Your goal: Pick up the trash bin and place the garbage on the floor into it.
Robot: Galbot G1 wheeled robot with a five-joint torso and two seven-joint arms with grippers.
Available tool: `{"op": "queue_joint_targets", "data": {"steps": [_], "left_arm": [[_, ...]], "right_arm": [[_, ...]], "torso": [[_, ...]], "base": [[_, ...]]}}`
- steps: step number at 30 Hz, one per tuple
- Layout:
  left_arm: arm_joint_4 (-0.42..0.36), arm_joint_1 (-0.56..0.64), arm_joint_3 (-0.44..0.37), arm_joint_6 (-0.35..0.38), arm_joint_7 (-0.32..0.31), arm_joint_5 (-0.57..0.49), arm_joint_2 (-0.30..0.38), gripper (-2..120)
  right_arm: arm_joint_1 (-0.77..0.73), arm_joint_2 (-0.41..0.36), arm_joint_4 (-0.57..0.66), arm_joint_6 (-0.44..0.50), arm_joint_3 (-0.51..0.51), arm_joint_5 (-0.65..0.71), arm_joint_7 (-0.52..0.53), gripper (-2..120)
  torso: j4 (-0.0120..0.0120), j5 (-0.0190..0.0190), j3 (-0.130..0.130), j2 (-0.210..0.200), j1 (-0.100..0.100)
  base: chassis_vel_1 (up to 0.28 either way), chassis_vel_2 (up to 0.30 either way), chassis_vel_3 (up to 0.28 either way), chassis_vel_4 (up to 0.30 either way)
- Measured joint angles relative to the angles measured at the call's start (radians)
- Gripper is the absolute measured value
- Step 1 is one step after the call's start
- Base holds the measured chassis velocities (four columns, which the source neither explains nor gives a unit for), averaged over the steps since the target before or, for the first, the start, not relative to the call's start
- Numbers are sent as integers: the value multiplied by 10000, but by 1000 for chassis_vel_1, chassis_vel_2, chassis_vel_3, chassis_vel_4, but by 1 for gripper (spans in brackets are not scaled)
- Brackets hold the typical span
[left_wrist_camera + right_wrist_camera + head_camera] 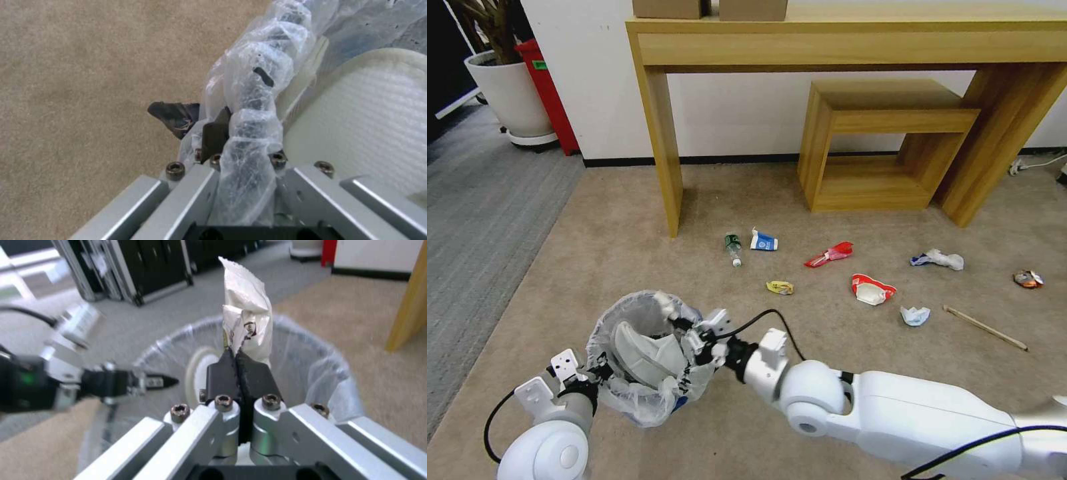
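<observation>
The trash bin, lined with a crinkly whitish bag, hangs just above the beige floor at the lower left. My left gripper is shut on the bin's bag-wrapped rim. A white slipper lies inside. My right gripper is over the bin's mouth, shut on a white crumpled wrapper. More garbage lies on the carpet: a small bottle, a blue-white carton, a red wrapper, a yellow wrapper, tissues, a crushed can and a wooden stick.
A tall wooden console table stands against the wall, with a low wooden side table beneath it. Grey ribbed carpet lies to the left, with a white plant pot and a red container behind it. Black cases stand farther off.
</observation>
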Motion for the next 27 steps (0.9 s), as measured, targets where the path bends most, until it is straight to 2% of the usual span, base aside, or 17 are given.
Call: {"op": "queue_joint_targets", "data": {"steps": [6,15,19,22,24,27], "left_arm": [[-106,160,-44,-28,76,98,-36,0],[-167,252,11,-40,148,272,-180,0],[-193,279,-9,-40,160,295,-198,0],[-216,285,-15,-41,166,305,-216,0],[-216,287,-15,-41,166,310,-219,0],[-202,294,1,-40,170,372,-252,0]], "right_arm": [[563,654,-416,-827,-620,378,889,0],[649,1768,-829,-1504,-903,711,1815,0],[606,1837,-840,-1674,-908,769,1947,2],[546,1756,-847,-1715,-842,750,2063,17],[535,1714,-848,-1715,-826,740,2063,20],[440,1498,-835,-1713,-700,660,2064,33]], "torso": [[-2,0,0,0,0],[0,0,0,0,0],[-1,0,0,0,0],[-1,1,0,0,0],[-1,1,0,0,0],[-2,1,0,0,0]], "base": [[0,0,0,0],[0,0,0,0],[0,0,0,0],[0,0,0,0],[0,0,0,0],[0,0,0,0]]}}
